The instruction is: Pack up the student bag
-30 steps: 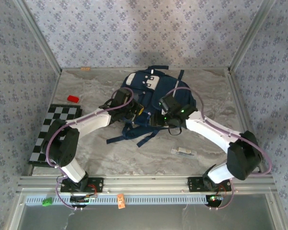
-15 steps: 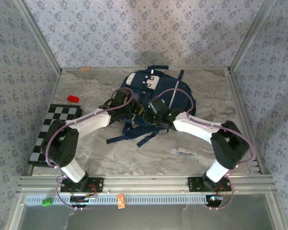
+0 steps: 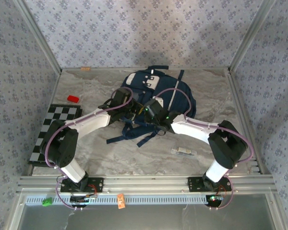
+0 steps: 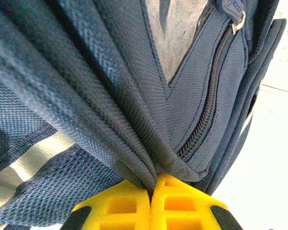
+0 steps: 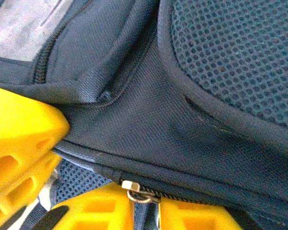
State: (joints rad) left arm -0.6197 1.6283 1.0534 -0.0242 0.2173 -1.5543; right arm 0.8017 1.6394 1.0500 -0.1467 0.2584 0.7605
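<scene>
here, the student bag lies flat at the far middle of the desk. the left jaws are together, clamped on a fold of its navy fabric beside a zip. the right jaws sit narrowly apart, either side of a metal zipper pull; whether they pinch it i cannot tell.

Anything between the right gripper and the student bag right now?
Nothing visible. The right gripper is at the student bag, with a zipper pull between its fingers; the left gripper is shut on a fold of its fabric.
</scene>
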